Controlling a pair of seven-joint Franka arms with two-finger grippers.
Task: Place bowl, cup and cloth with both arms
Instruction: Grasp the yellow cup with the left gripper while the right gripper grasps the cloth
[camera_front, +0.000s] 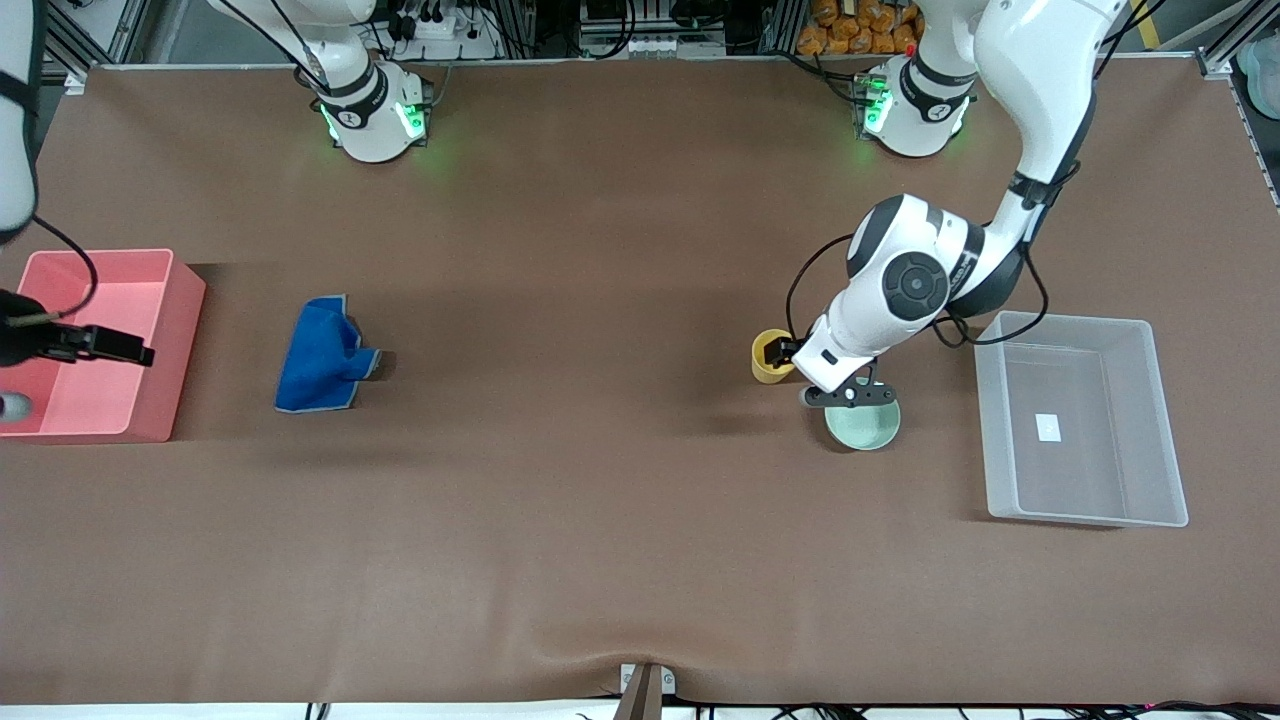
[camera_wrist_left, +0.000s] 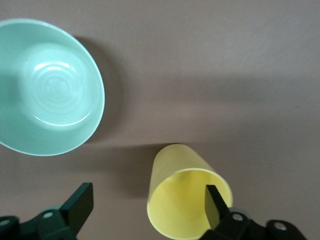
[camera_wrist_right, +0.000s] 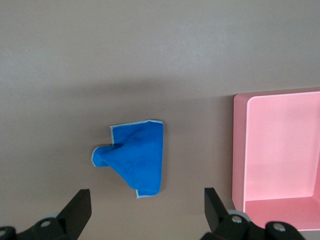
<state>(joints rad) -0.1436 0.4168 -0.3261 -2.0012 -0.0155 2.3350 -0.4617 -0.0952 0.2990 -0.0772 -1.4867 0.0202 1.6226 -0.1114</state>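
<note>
The yellow cup (camera_front: 768, 368) stands upright beside the mint-green bowl (camera_front: 864, 424), which is nearer the front camera. My left gripper (camera_front: 797, 363) is low over the cup and open. In the left wrist view, one finger (camera_wrist_left: 214, 204) is inside the cup (camera_wrist_left: 187, 200) and the other finger (camera_wrist_left: 80, 205) is outside it, over the table between cup and bowl (camera_wrist_left: 47, 87). The blue cloth (camera_front: 322, 356) lies crumpled on the table toward the right arm's end. My right gripper (camera_front: 105, 348) is open and empty, high up by the pink bin, with the cloth (camera_wrist_right: 137, 157) in view below it.
A pink bin (camera_front: 185, 340) stands at the right arm's end of the table; it also shows in the right wrist view (camera_wrist_right: 240, 150). A clear plastic bin (camera_front: 1000, 430) stands at the left arm's end, beside the bowl. A brown mat covers the table.
</note>
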